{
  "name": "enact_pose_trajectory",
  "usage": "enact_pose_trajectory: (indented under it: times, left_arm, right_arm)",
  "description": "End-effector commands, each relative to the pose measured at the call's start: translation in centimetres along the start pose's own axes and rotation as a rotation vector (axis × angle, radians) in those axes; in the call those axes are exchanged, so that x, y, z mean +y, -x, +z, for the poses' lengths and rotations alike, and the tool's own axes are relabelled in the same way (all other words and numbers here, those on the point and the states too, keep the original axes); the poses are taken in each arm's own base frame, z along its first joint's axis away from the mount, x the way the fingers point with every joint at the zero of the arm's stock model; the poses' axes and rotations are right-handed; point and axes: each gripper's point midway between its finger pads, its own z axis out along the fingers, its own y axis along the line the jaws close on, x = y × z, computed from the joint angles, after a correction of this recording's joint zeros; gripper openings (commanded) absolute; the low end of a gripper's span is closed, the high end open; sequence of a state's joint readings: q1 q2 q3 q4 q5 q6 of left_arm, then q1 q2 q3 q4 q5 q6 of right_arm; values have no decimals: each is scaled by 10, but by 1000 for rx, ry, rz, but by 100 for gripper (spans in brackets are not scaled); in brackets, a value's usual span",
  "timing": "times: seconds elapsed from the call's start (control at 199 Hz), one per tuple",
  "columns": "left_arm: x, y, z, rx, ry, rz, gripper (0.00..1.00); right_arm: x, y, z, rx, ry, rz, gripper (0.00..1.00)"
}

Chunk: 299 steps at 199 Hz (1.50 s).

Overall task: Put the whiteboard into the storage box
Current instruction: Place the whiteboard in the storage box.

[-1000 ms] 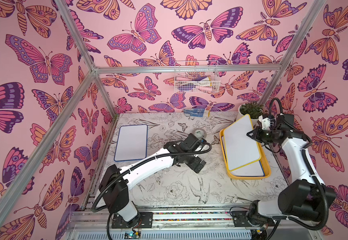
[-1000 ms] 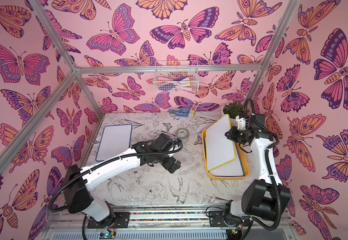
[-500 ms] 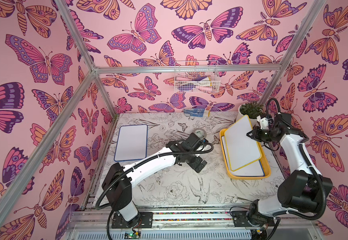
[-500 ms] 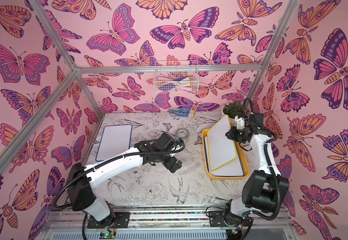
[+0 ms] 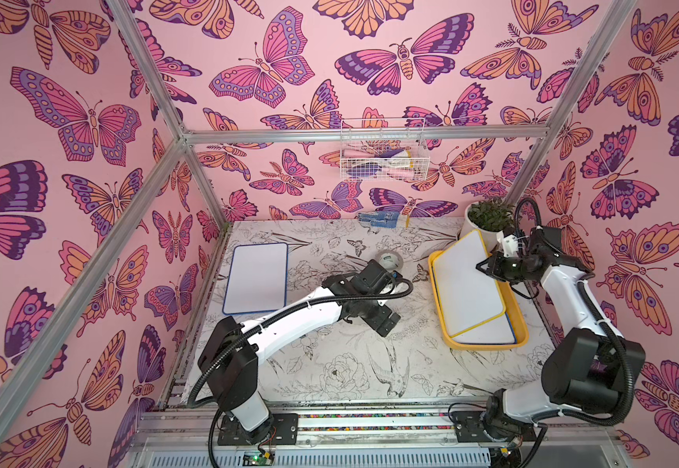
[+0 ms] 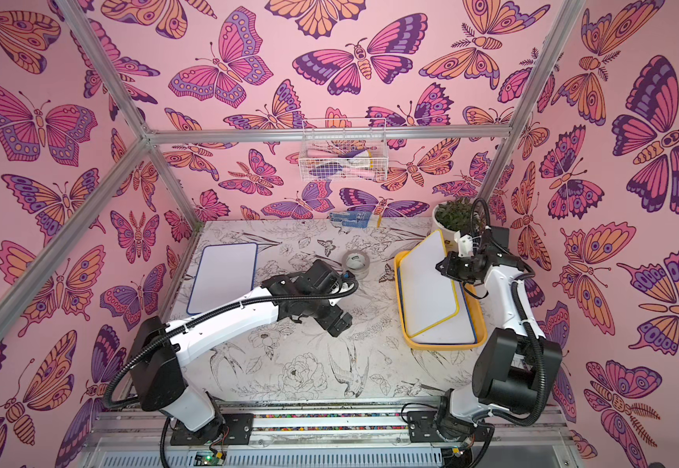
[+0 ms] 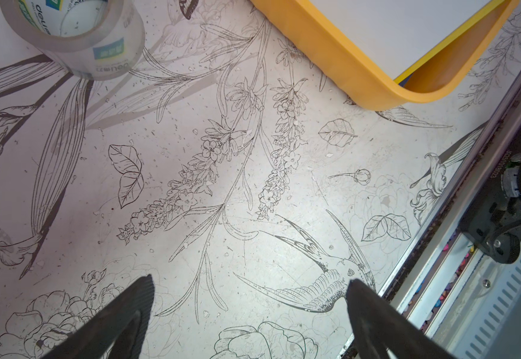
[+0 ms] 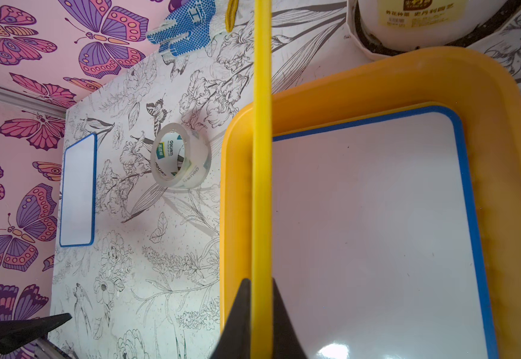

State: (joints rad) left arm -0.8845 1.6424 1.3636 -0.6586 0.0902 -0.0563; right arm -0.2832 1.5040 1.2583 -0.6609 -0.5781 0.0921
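The yellow-orange storage box (image 5: 488,345) (image 6: 443,347) stands at the right of the table, with a blue-framed whiteboard (image 5: 490,334) (image 8: 371,217) lying flat in it. A yellow-framed whiteboard (image 5: 467,283) (image 6: 427,283) leans tilted over the box, low end inside and far end raised. My right gripper (image 5: 482,267) (image 8: 260,286) is shut on its right edge, a finger on each side of the yellow frame. My left gripper (image 5: 386,324) (image 7: 250,279) hovers open and empty over the table's middle. Another blue-framed whiteboard (image 5: 257,277) (image 8: 77,189) lies at the table's left.
A roll of clear tape (image 5: 389,259) (image 7: 75,37) sits between the left arm and the box. A potted plant (image 5: 486,219) stands behind the box, close to the right arm. Blue gloves (image 5: 382,219) lie at the back wall under a white wire basket (image 5: 382,160).
The right gripper has lowered slightly with the yellow-framed whiteboard, so the board sits lower over the box. The left arm has barely moved.
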Motion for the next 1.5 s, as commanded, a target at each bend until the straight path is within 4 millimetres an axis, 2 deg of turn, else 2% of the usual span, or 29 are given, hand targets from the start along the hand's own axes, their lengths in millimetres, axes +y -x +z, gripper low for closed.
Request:
enact_pose_trajectory:
  times: [0.0,0.06,0.185,0.341,0.531,0.882,0.922,1.028,1.258,1.273,1.313,1.419,1.494]
  left_arm:
    - [0,0,-8,-24,-14,2,98]
    - [0,0,-9,-28,-15,0,98]
    - [1,0,-10,-33,-13,-6,98]
    - [2,-1,-11,-37,-8,-6,98]
    - [14,0,-12,-51,19,-33,98]
    - [30,0,-12,-77,36,-86,99]
    - [32,0,-12,-77,41,-87,99]
    - [38,-2,-12,-81,65,-97,99]
    - [61,-1,-18,-113,107,-176,99]
    - [63,-1,-18,-115,111,-183,99]
    - [68,-1,-19,-120,121,-201,99]
    - [84,-2,-21,-136,159,-257,99]
    - [98,-4,-23,-146,192,-301,100]
  right_arm:
    - [8,8,1,-20,33,-25,26]
    - [6,7,4,-19,32,-13,35]
    - [-1,2,11,-19,18,17,46]
    - [-13,-5,20,-9,-9,34,56]
    - [-25,-8,31,-22,-37,61,68]
    - [-56,-16,43,-26,-157,70,75]
    - [-65,-22,52,-7,-175,90,76]
    - [-76,-22,55,-19,-223,100,78]
    - [-92,-22,51,-83,-317,136,83]
    - [-88,-17,44,-110,-321,130,84]
    - [-88,-17,40,-130,-332,134,85]
    - [-91,-15,28,-188,-389,148,87]
    - [-98,-13,11,-244,-475,157,88]
